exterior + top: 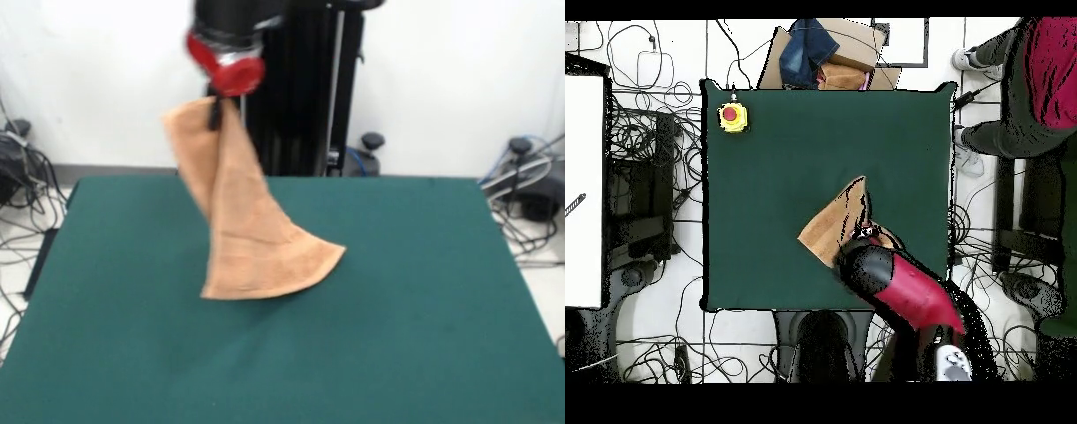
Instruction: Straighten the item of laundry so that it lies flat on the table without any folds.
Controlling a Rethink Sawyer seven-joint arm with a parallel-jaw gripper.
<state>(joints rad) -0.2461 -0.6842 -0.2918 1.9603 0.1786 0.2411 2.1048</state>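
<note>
Front view shows the fingers [214, 113] pinching the towel [250, 237] aloft, lower edge trailing on the green counter [424, 300], still folded, flattening not yet done.

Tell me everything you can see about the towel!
The towel is light orange-tan and looks like soft terry. The gripper pinches it near its top, so it hangs down long and folded on itself. Only its wide, curved bottom edge rests on the green table, near the middle.
</note>
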